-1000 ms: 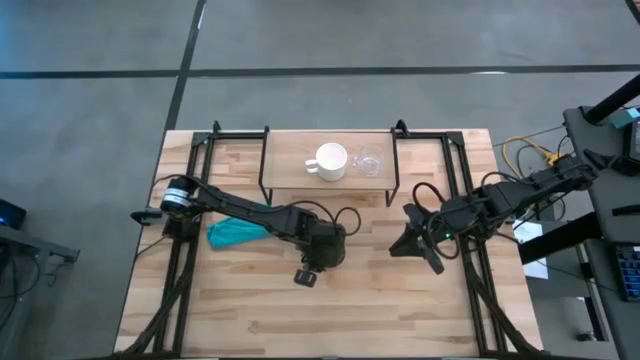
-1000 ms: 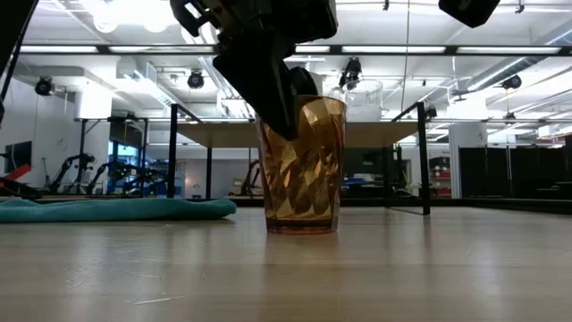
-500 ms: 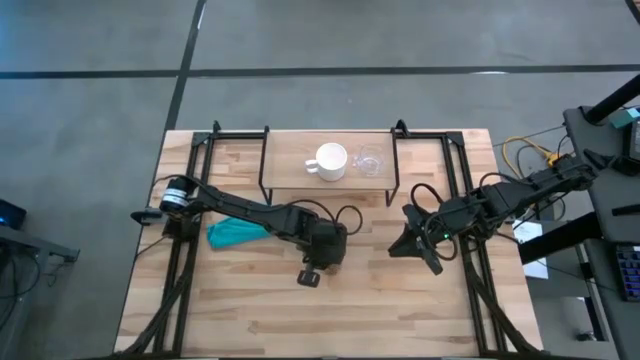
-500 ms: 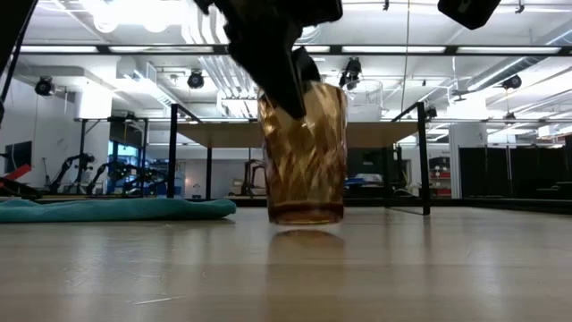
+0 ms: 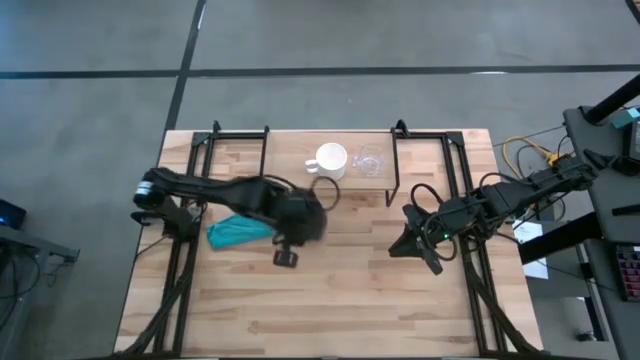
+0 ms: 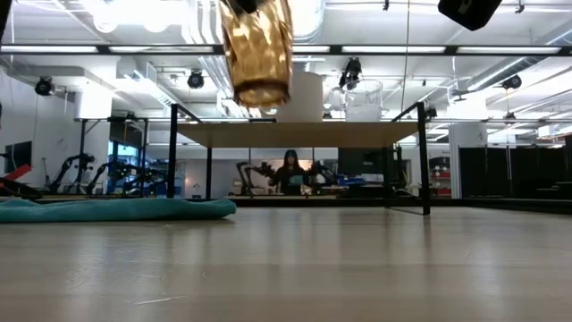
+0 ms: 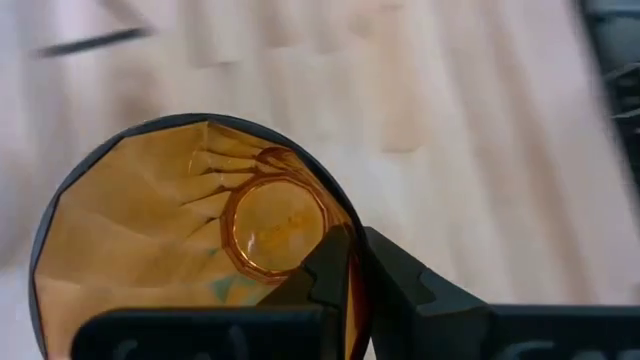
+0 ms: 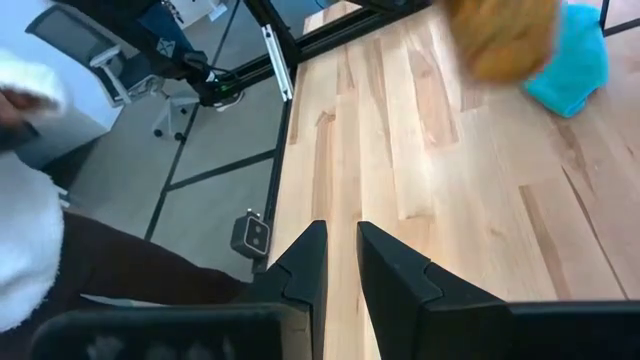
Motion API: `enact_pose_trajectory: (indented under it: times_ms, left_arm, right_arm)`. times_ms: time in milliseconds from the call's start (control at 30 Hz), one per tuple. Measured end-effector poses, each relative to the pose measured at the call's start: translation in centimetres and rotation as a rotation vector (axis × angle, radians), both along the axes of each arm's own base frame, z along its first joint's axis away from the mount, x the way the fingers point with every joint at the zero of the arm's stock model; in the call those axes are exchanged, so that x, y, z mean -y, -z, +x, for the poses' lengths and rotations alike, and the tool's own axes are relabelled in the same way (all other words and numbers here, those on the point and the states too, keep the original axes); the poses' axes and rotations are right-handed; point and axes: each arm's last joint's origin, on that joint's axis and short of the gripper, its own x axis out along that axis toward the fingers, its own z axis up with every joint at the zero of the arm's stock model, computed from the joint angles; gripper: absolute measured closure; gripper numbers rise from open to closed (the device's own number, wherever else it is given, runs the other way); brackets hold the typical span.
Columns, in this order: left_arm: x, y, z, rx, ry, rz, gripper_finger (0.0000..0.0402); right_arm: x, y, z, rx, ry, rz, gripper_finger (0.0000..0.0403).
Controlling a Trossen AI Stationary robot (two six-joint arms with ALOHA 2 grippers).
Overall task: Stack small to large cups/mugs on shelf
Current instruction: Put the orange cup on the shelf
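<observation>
The amber-brown textured cup (image 6: 257, 49) hangs high above the table, held by my left gripper (image 5: 296, 226), which is shut on it and hides it from above. The left wrist view looks down into the cup (image 7: 190, 240). The shelf (image 6: 295, 134) has a light board top on black legs. On it stand the white mug (image 5: 330, 160) and, to its right, the small clear glass cup (image 5: 368, 160). My right gripper (image 5: 420, 245) waits over the table's right side, its fingers nearly together on nothing. My left gripper pinches the amber cup's rim (image 7: 352, 250), with one finger (image 7: 322, 275) inside the cup and the other finger (image 7: 405, 285) outside. The fingers come from above, pointing down. The cup hangs upright below them, lifted clear of the table.
A teal cloth (image 5: 236, 232) lies on the table left of the lifted cup. Black frame rails run along both table sides. In the right wrist view a person's white sleeve (image 8: 25, 200) shows beyond the table edge. Bare wood stretches across the near half.
My left gripper has risen with the amber cup, still shut on its rim, and has moved toward the table's left and far edges. The cup stood on the table a second ago; it now hangs well clear, above the level of the shelf board.
</observation>
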Motion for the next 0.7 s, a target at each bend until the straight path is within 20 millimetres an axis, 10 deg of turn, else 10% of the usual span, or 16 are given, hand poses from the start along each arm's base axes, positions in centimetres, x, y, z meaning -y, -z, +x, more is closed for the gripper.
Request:
enact_pose_trajectory:
  times_ms: [300,700]
  left_arm:
    - [-4.0,-4.3,-4.5,0.04,-0.167,0.123,0.0396]
    - [-10.2,-3.5,-5.3,-0.091,-0.319,0.16,0.0396]
  right_arm:
    - [0.0,0.0,0.0,0.001,-0.001,-0.001,0.0349]
    - [0.0,0.0,0.0,-0.001,0.002,0.004,0.0349]
